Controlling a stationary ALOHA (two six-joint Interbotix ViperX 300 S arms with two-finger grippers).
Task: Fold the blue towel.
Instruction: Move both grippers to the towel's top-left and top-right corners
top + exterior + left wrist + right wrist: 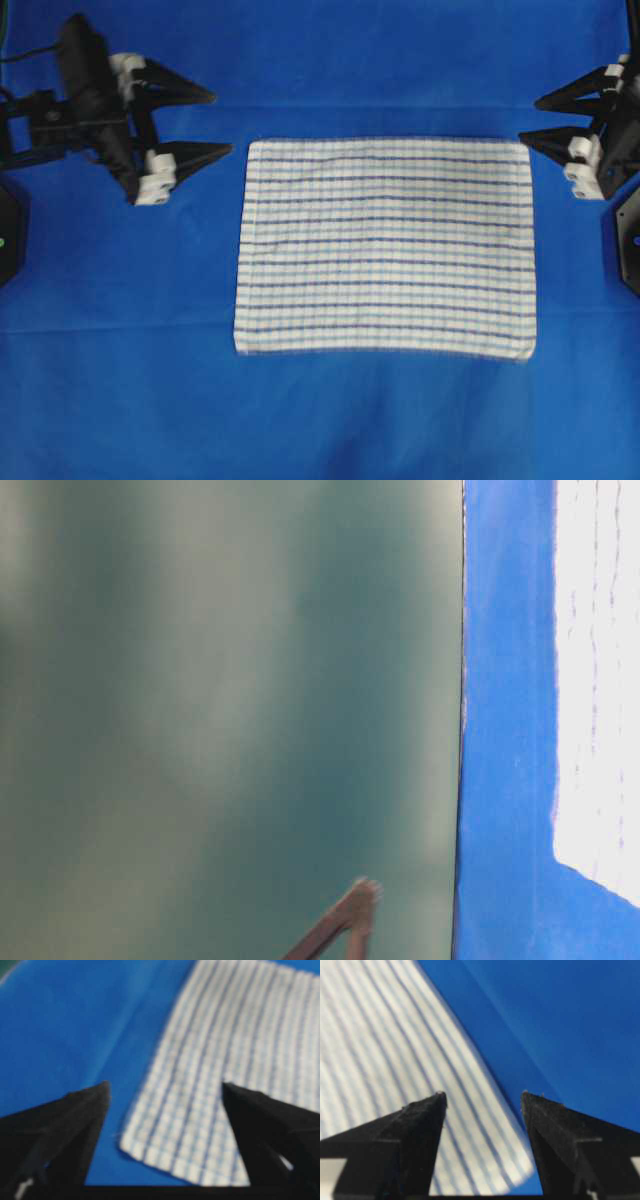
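1. white towel with blue stripes [386, 246]: spread flat and unfolded on the blue sheet [120, 380], middle of the overhead view, long edges running left to right, no crease or lifted corner visible.
2. left gripper [218, 122]: jaws spread wide, empty, just off the towel's upper left corner, tips pointing toward it; not touching cloth. left wrist view: corner framed between the two tips.
3. right gripper [529, 120]: jaws likewise spread, empty, just off the upper right corner, apart from the cloth. right wrist view: towel edge and corner between the tips.
4. step in hand, as judged: approach to the two far corners; no fold begun.
5. next move, as judged: lower each set of jaws over its corner, pinch only the towel and not the sheet beneath, lift both together, carry toward the near edge, keep the hem lines matched.
6. risk: sheet caught along with the towel.
7. brands, labels, writing: none readable in any view.
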